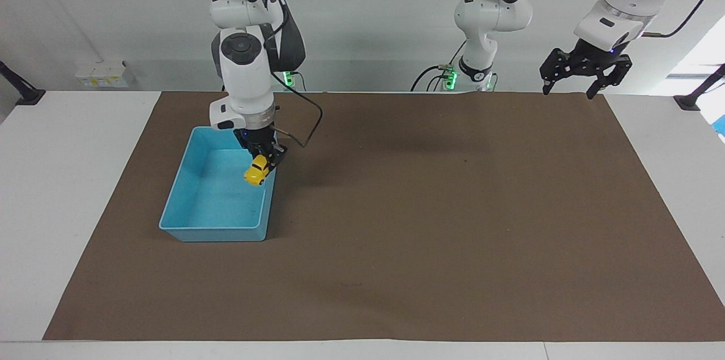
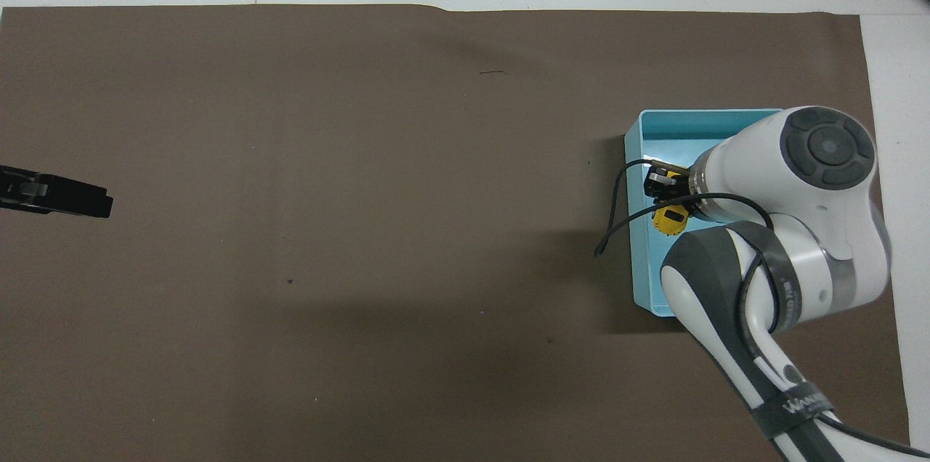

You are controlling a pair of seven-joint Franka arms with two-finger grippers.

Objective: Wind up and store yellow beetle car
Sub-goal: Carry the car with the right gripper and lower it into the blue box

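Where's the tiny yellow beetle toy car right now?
The tiny yellow beetle toy car is held in the shut right gripper, up in the air over the open blue plastic bin at the right arm's end of the table.

In the overhead view, the right arm's white wrist is covering much of the light blue plastic bin [image 2: 643,258] and part of the small yellow beetle toy car [image 2: 670,219]. The left gripper [image 2: 73,199] is being cropped by that view's edge.

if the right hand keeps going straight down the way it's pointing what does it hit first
Probably the floor of the blue bin. The right hand, shut on the yellow beetle car, points down over the bin's inside, beside one long wall; depth is uncertain.
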